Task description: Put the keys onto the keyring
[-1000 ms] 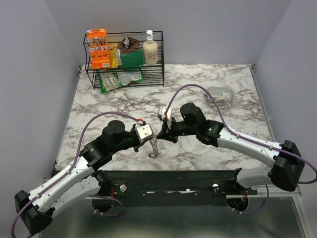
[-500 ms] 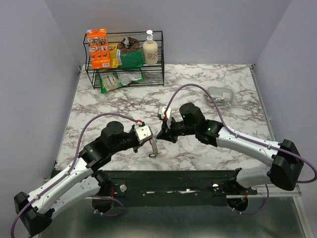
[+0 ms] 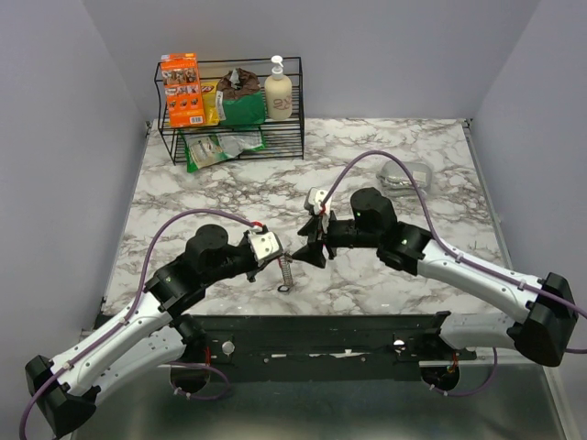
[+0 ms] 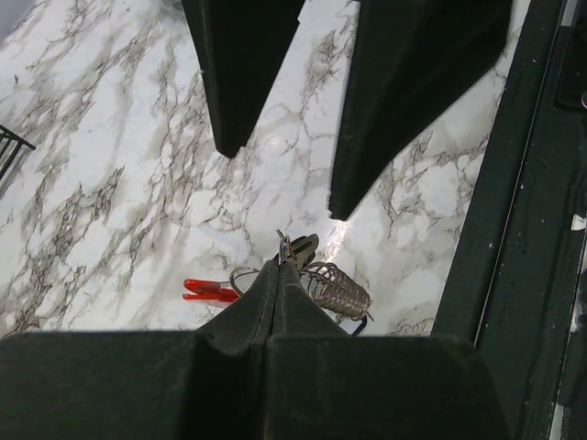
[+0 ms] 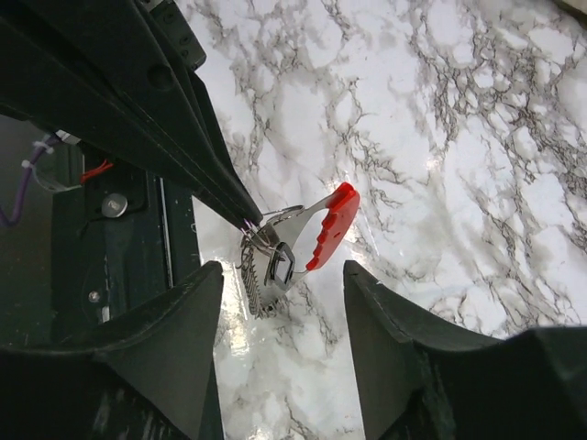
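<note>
My left gripper (image 4: pixel 282 266) is shut on the small wire loop of the keyring (image 5: pixel 332 225) and holds it well above the marble. The keyring's red curved side (image 4: pixel 206 291) and gray ridged side (image 4: pixel 335 289) hang below the fingertips. A tiny black key (image 5: pixel 280 266) sits against the wire loop beside the ridged side; whether it is threaded on, I cannot tell. My right gripper (image 5: pixel 282 270) stands open, one finger on each side of the keyring and touching nothing. From above, the left gripper (image 3: pixel 280 255) and right gripper (image 3: pixel 307 249) face each other tip to tip.
A black wire rack (image 3: pixel 229 137) with an orange box, bags and a soap bottle stands at the back left. A clear lidded container (image 3: pixel 408 176) lies at the back right. The dark base rail (image 3: pixel 321 330) runs along the near table edge.
The right gripper has gone from shut to open and risen a little. The left gripper has stayed shut in place.
</note>
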`<state>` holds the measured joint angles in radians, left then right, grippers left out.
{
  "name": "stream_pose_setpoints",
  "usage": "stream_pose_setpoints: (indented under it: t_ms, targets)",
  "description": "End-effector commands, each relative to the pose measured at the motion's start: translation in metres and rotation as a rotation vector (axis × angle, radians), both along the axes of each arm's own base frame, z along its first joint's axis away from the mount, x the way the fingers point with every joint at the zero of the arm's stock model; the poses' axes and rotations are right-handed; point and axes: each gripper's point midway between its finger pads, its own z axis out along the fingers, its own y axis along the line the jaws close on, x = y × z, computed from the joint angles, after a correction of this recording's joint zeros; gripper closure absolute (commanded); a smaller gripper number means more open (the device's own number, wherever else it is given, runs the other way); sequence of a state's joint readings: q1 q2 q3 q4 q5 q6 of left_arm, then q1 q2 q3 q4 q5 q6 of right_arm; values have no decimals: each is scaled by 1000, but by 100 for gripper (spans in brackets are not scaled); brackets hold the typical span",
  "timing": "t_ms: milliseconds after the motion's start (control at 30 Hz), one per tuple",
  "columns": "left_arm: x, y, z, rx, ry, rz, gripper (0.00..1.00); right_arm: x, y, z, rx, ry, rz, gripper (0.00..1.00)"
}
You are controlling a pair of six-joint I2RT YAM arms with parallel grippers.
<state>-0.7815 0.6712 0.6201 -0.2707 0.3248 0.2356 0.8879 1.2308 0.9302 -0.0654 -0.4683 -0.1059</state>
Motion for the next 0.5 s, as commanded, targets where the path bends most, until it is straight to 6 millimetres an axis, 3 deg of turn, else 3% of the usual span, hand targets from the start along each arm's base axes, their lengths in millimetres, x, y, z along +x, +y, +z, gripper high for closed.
stream_pose_setpoints:
  t_ms: [0, 167, 233, 267, 333, 467]
  targets:
    - [-3, -7, 22, -76, -40, -27, 100, 3, -7, 8, 30, -37, -27, 27]
    - [-10, -14, 52, -207, -22, -41, 100, -4, -18, 27, 88, -91, -22, 7]
    - [-12, -18, 67, -272, -21, -47, 100, -8, -23, 28, 96, -98, -19, 4]
    - [-17, -22, 72, -307, 17, -67, 100, -12, -28, 37, 120, -118, -16, 1]
    - [-24, -28, 91, -385, 36, -99, 100, -19, -32, 47, 161, -143, 6, 0]
    - [-34, -38, 99, -462, 19, -159, 100, -35, -42, 72, 239, -173, 45, 0]
